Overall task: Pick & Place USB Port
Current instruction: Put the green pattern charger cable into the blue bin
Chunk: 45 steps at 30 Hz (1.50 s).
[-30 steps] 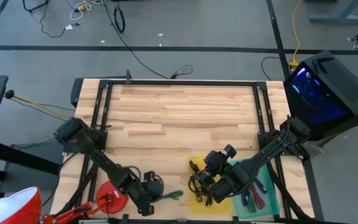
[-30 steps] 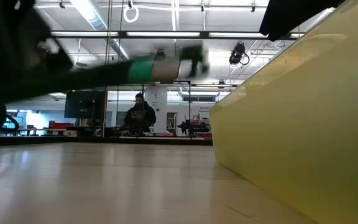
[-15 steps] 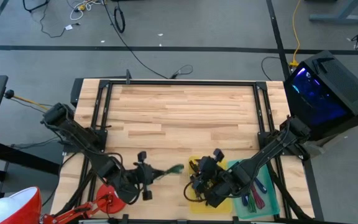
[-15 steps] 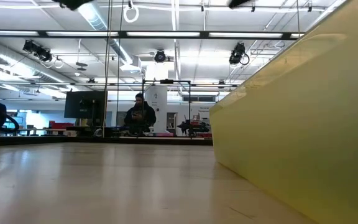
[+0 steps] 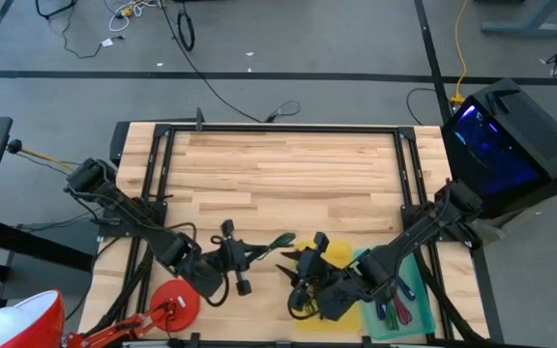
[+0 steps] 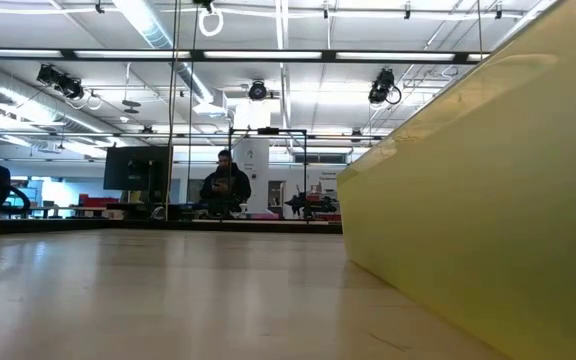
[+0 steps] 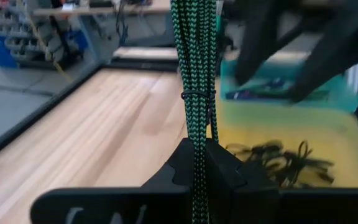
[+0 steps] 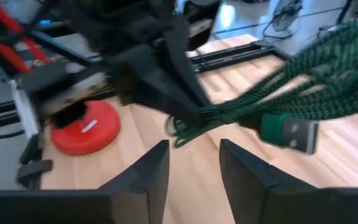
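No text, label, brand or number could be read anywhere — the small white sticker on the round red plastic disc (image 8: 82,126) stayed illegible.

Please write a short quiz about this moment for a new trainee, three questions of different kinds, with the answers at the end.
1. Multiple choice: what does the left gripper hold?
A. a green braided cable
B. a blue cup
C. nothing
2. True or false: the right gripper is shut on the cable's USB plug.
3. Fill in the missing word: the loose black cables lie in the ___ tray.

Key:
1. A. Its fingers are shut on the cable.
2. False. The right gripper is open, and the plug hangs ahead of its fingers, apart from them.
3. yellow
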### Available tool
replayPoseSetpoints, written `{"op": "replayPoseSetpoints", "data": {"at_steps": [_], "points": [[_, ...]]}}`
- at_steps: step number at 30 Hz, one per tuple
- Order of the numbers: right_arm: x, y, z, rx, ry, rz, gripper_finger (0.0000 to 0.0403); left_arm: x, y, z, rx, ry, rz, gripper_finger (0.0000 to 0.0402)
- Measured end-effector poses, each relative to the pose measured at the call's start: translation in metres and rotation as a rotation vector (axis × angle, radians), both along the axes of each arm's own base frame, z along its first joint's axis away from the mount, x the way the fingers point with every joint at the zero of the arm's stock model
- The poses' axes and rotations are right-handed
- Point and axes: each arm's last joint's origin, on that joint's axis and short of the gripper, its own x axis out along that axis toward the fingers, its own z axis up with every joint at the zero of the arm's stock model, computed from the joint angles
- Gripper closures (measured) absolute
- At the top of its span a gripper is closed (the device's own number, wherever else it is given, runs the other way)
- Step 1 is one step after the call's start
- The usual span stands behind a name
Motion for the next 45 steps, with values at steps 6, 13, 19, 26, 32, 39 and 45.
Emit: {"op": "replayPoseSetpoints", "data": {"at_steps": [6,13,19,26,32,39,45], "points": [[0.004,-0.006,0.000,-0.017,0.000,-0.024,0.0262,0.004,-0.001,0.008,0.022,-0.052,-0.022,0.0385],[0.007,-0.014,0.002,-0.073,-0.023,-0.098,0.0262,0.004,-0.001,0.008,0.023,-0.052,-0.022,0.0385],[0.015,-0.020,0.008,-0.080,-0.064,-0.099,0.0262,0.004,-0.001,0.008,0.021,-0.056,-0.019,0.0385],[0.028,-0.032,0.015,-0.035,-0.114,-0.074,0.0289,0.004,-0.002,0.008,0.019,-0.052,-0.029,0.0385],[0.031,-0.039,0.012,-0.012,-0.065,-0.024,0.0384,0.004,-0.001,0.007,0.034,-0.034,-0.028,0.0348],[0.008,-0.049,0.018,0.021,0.050,-0.057,0.0388,-0.004,-0.004,-0.001,0.097,0.048,-0.051,0.0284],[-0.040,-0.058,0.025,0.194,0.251,-0.125,0.0388,-0.017,-0.009,-0.012,0.136,0.153,-0.064,0.0278]]}}
